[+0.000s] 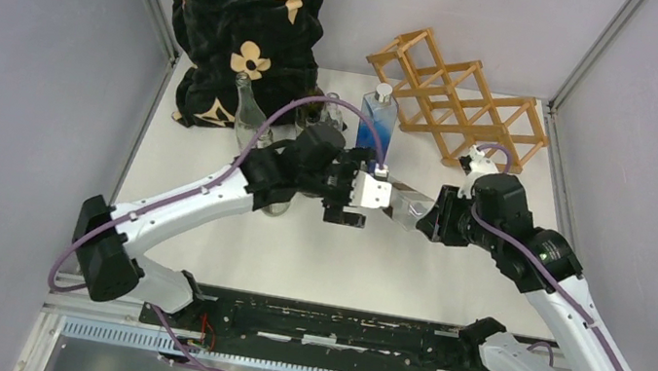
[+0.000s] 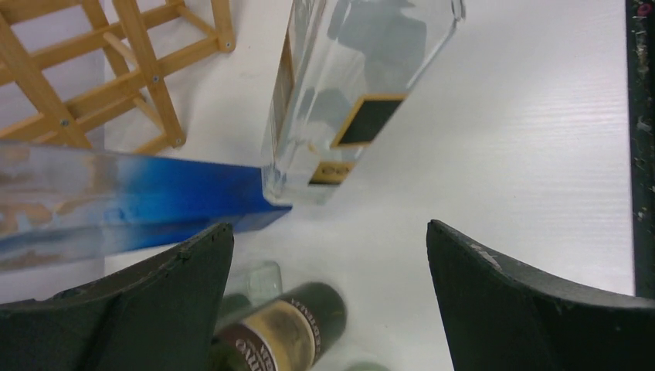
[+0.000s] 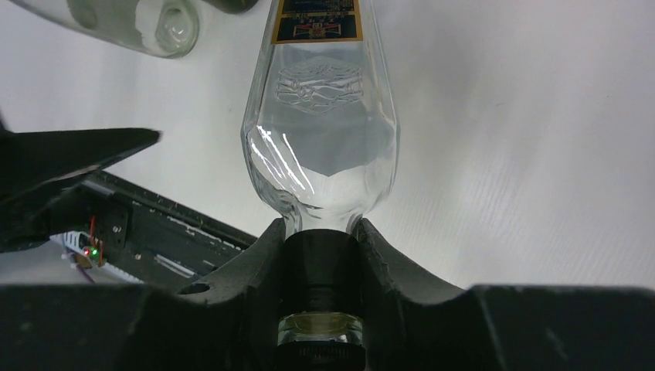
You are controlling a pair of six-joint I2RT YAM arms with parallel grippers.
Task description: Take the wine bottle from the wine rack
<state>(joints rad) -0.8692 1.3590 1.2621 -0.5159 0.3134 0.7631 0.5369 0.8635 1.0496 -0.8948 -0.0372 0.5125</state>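
The tan wooden wine rack (image 1: 461, 97) stands at the back right, with no bottle seen in its cells; part of it shows in the left wrist view (image 2: 100, 69). My right gripper (image 1: 434, 216) (image 3: 320, 255) is shut on the black-capped neck of a clear glass wine bottle (image 1: 406, 205) (image 3: 320, 147). It holds the bottle tilted over the table in front of the rack. My left gripper (image 1: 380, 198) (image 2: 330, 232) is open and empty, and the bottle's base (image 2: 340, 100) is just ahead of its fingertips.
A tall blue bottle (image 1: 377, 119) (image 2: 116, 201) stands between the rack and my left gripper. Clear and dark bottles (image 1: 252, 115) stand at the back left, one with a brown label (image 2: 286, 325). Black flowered fabric (image 1: 242, 15) hangs behind them.
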